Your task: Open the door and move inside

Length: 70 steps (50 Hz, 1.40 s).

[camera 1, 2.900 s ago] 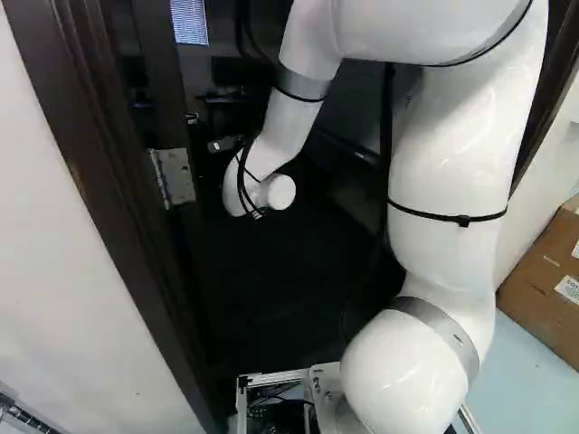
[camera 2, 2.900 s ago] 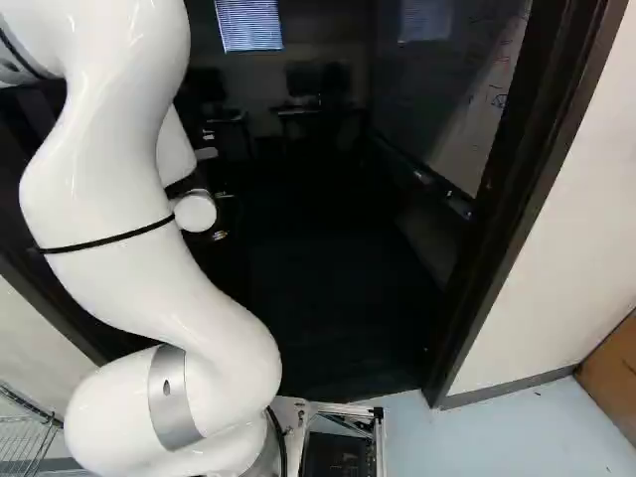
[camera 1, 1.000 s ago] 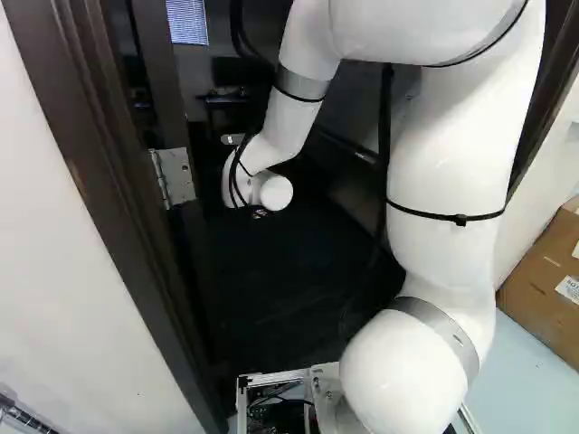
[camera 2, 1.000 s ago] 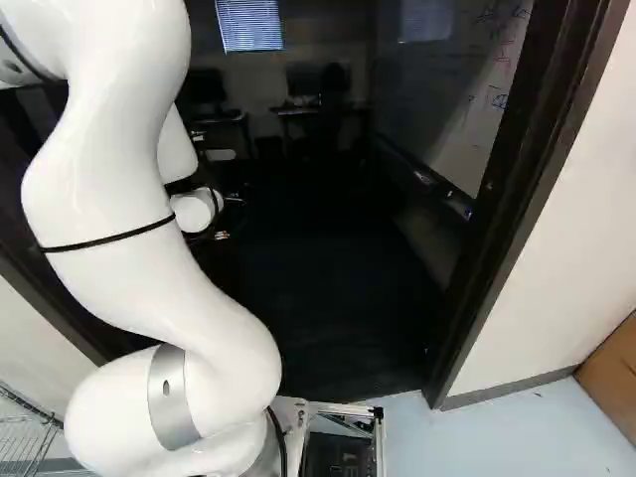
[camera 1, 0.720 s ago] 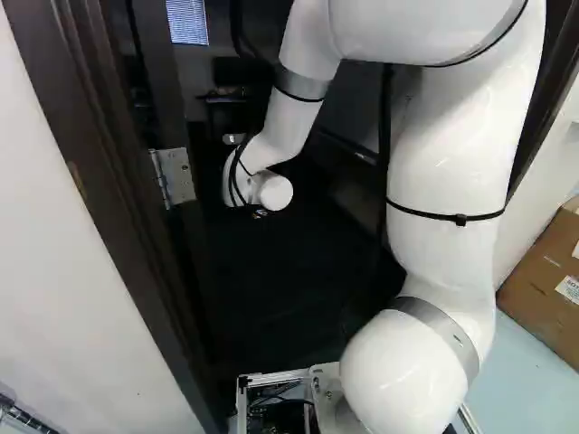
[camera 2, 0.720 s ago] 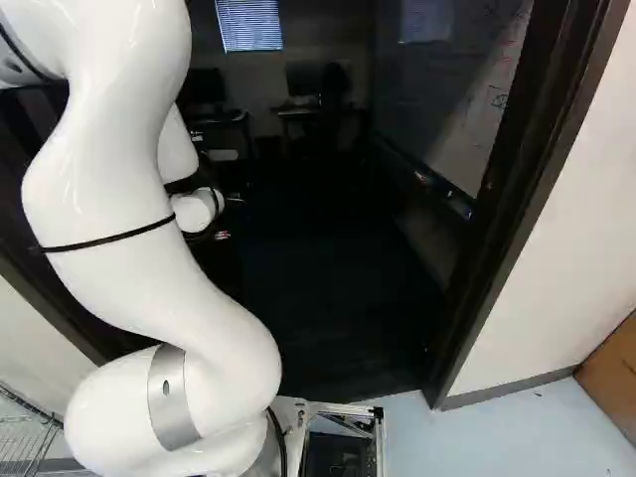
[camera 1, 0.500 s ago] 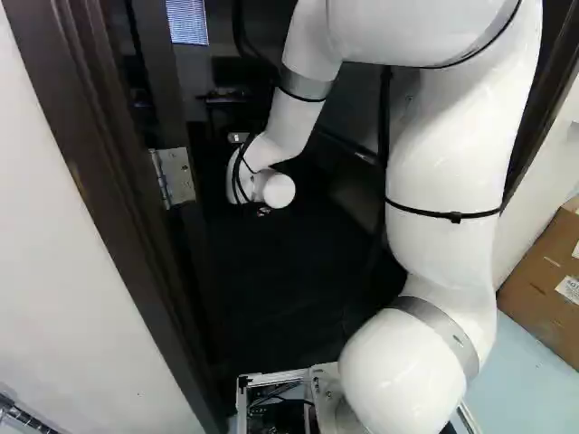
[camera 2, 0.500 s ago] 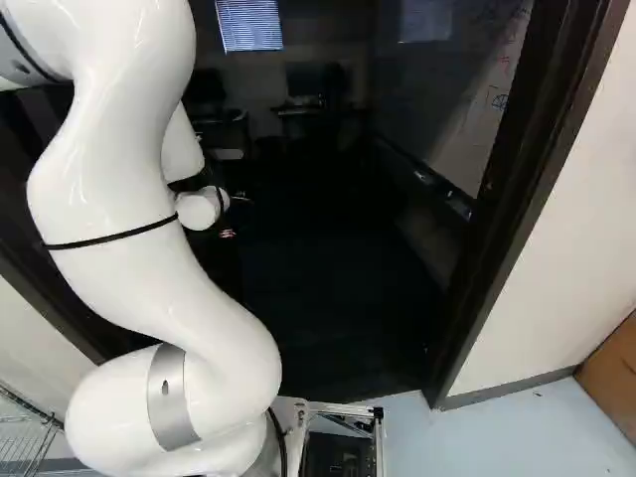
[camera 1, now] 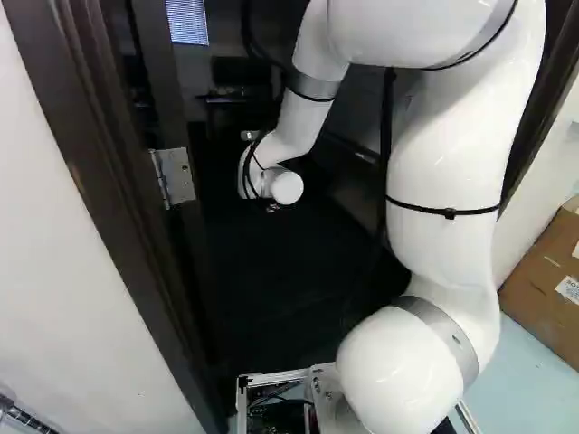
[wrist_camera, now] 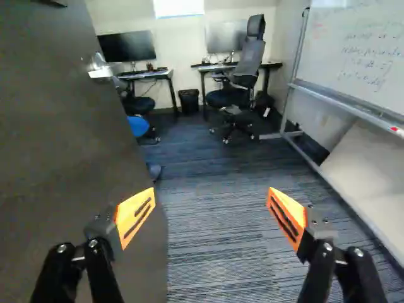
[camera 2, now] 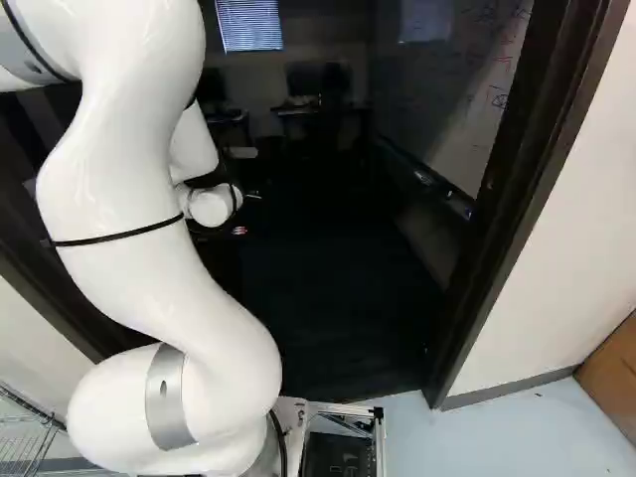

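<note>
Our arm (camera 1: 448,154) now stands farther from the hinge (camera 1: 176,176). Our end effector (wrist_camera: 211,192) is spread beside the open door (wrist_camera: 63,145), which is probably heavy and stiff; the door's best hold is its handle (wrist_camera: 100,72).

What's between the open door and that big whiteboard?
In the wrist view, carpet lies between the door and the whiteboard, with an office chair, a bin and desks farther back.

The white arm (camera 1: 448,154) climbs from its lowest joint (camera 1: 393,371) at the foot of the left base view, bends over high up, and slopes down and away to the wrist (camera 1: 288,187). The gripper (camera 2: 246,213) reaches ahead of the wrist; its fingers (wrist_camera: 315,278) stand wide apart, orange pads (wrist_camera: 136,216) angled inward.
</note>
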{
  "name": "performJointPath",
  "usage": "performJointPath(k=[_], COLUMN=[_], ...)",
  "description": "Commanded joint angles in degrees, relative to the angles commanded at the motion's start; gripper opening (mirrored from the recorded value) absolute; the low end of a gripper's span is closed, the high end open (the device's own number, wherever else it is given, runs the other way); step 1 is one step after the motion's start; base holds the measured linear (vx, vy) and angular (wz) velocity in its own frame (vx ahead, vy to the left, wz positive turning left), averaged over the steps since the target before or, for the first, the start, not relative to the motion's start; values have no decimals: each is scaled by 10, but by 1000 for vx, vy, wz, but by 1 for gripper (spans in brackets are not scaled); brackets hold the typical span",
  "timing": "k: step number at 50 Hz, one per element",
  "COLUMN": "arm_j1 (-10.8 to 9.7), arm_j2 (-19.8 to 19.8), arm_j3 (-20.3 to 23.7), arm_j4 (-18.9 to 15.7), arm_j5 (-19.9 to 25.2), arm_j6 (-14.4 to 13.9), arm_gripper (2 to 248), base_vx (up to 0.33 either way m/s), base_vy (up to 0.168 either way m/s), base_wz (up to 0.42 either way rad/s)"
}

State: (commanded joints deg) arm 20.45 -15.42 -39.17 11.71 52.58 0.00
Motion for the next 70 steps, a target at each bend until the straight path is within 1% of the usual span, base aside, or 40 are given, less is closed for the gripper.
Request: performJointPath(k=[39, 70], arm_j1=[-64, -115], arm_j2=[28, 70], arm_j3=[33, 80], arm_j4=[0, 0], arm_j5=[0, 0], arm_j6=[0, 0], arm_gripper=[247, 247], base_vx=[0, 0], base_vy=[0, 0], base_wz=[0, 0])
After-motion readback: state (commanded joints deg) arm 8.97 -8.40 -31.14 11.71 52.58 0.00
